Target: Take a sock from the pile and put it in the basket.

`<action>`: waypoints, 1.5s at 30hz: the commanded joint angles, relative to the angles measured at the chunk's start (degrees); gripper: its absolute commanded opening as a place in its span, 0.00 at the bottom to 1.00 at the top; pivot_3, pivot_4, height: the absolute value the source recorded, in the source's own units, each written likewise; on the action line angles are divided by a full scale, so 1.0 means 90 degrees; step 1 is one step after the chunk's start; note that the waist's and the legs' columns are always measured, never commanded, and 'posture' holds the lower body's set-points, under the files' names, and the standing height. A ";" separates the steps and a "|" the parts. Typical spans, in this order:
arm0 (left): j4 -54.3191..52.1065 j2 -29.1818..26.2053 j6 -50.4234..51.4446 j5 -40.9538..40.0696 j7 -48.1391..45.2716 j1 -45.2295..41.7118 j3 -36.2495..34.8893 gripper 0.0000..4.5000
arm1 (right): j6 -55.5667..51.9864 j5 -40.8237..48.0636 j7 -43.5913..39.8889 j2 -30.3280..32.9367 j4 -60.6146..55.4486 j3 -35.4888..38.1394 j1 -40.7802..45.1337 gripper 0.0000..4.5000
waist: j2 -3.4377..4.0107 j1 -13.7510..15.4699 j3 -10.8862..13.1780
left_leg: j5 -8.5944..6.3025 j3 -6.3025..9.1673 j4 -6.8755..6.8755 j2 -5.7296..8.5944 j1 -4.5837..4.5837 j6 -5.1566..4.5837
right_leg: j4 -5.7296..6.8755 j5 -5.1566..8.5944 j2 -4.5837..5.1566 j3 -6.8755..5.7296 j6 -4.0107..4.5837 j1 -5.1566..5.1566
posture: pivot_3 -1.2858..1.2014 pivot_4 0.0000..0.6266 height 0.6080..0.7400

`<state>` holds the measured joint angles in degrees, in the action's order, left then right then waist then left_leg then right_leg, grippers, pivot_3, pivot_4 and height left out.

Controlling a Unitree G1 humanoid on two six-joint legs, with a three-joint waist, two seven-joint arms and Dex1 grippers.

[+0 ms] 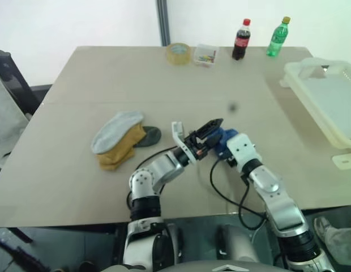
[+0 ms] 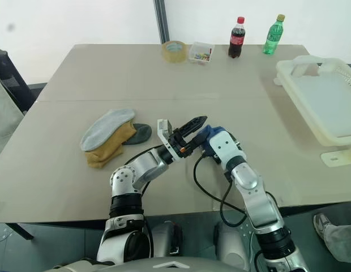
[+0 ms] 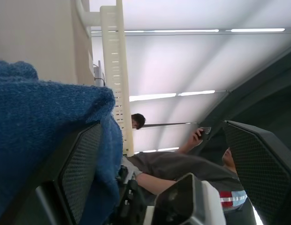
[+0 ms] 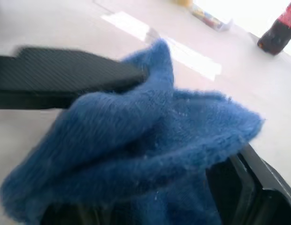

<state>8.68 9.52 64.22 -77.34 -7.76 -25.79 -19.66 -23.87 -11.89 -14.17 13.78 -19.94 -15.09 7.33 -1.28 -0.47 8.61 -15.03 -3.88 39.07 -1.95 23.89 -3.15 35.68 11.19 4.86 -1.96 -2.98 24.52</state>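
Note:
The pile (image 1: pixel 122 139) of grey, mustard and dark socks lies left of the table's middle. A royal blue sock (image 1: pixel 225 136) is held up between my two grippers well back from the front edge. My right gripper (image 1: pixel 222 143) is half open around the blue sock, which bunches over its fingers (image 4: pixel 251 187) in the right wrist view. My left gripper (image 1: pixel 208 139) stands open, one finger (image 3: pixel 80 173) against the sock (image 3: pixel 47 131), the other well apart from it. The off-white basket (image 1: pixel 311 71) sits at the table's far right edge, well beyond both grippers.
At the table's back edge stand a tape roll (image 1: pixel 179 53), a clear box (image 1: pixel 205 55), a cola bottle (image 1: pixel 240 39) and a green bottle (image 1: pixel 277 37). A dark chair (image 1: pixel 11 79) is on the left. A person (image 3: pixel 183 164) shows in the left wrist view.

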 commanded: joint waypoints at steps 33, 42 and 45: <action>0.0723 0.0119 -0.0502 0.0458 -0.0750 -0.0488 0.0539 1.00 | -0.1846 0.2198 -0.0642 0.0480 -0.1487 0.1361 -0.0424 1.00 | -0.0007 0.0144 0.0015 | 0.0000 0.0007 0.0001 0.0016 0.0026 -0.0002 | -0.0006 0.0000 0.0004 -0.0004 0.0000 0.0020 | 0.52 0.24 1.00; 0.0702 -0.0002 -0.0510 0.0459 -0.0753 -0.0483 0.0479 1.00 | -0.2430 0.2958 0.0114 -0.0622 -0.1037 0.2372 -0.0144 1.00 | -0.0007 0.0138 0.0015 | 0.0000 0.0009 0.0002 0.0015 0.0027 -0.0002 | -0.0003 -0.0001 0.0002 -0.0005 -0.0001 0.0021 | 0.52 0.24 1.00; 0.0738 -0.0008 -0.0540 0.0504 -0.0756 -0.0478 0.0487 1.00 | -0.3311 0.3958 0.0296 -0.1349 -0.1088 0.3088 0.0142 1.00 | -0.0005 0.0133 0.0015 | 0.0001 0.0011 0.0004 0.0013 0.0028 -0.0002 | -0.0001 -0.0002 0.0002 -0.0005 -0.0001 0.0021 | 0.52 0.24 1.00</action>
<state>16.50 9.24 59.46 -73.09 -13.95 -29.91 -15.31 -50.39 19.12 -12.22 2.46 -27.96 10.08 7.72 -1.33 0.72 8.75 -15.03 -3.77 39.10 -1.83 24.14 -3.17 35.68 11.17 4.87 -2.02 -2.99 24.71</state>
